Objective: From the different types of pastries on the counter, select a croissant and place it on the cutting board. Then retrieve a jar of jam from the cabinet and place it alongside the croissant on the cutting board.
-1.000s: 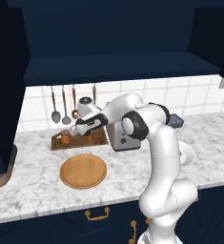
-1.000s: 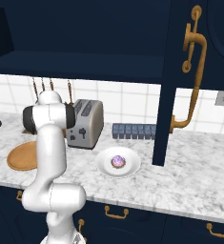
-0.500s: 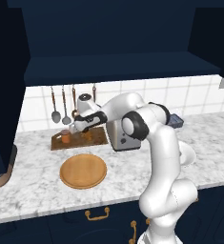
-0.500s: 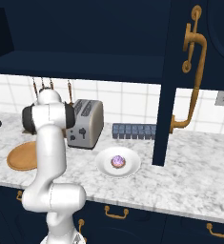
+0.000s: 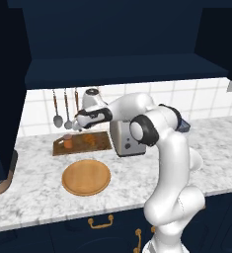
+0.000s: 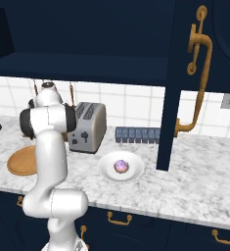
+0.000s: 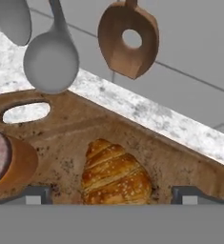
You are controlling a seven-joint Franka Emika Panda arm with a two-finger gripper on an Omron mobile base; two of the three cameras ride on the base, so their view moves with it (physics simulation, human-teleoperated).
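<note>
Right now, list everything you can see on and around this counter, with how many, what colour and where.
cutting board: one, dark brown, back of counter, left of toaster
croissant: one, golden-brown, on the board
jar of jam: one, orange-brown, on the board's left end
round wooden plate: one, tan, in front of the board
toaster: one, silver
frosted pastry: one, purple-pink, on a white plate
hanging utensils: several, on the wall
pincer: open, above the board

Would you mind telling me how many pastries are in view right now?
2. The croissant lies on the cutting board beside the jar of jam; the purple-frosted pastry sits on the white plate near the toaster. Others may be hidden.
</note>
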